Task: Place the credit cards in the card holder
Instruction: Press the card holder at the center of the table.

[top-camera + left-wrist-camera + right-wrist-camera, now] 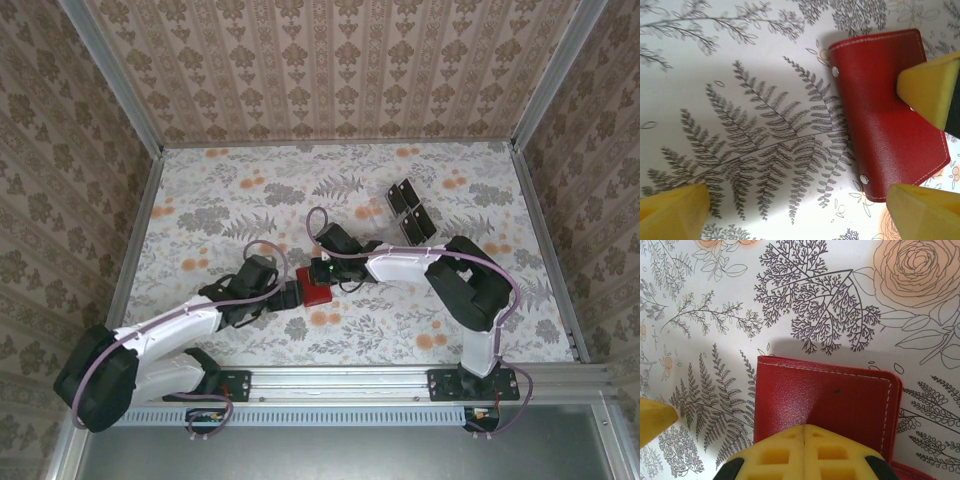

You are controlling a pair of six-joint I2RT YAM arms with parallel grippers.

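Left arm: stretched low from the near-left base toward the centre of the table [250, 200]. Left gripper [797, 200] spread wide, one fingertip [925, 210] just beside the wallet [880, 115]. Right arm: elbow folded, reaching left. Right gripper [805, 435] closed, tips pressed on the folded wallet. Left wrist view showed its rivets [835, 71]. Top view showed the cards [408, 210], right of centre, close together.

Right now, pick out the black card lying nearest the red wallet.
The credit card at the near end of the cluster, lowest in the top view; the others lie farther back from the card holder.
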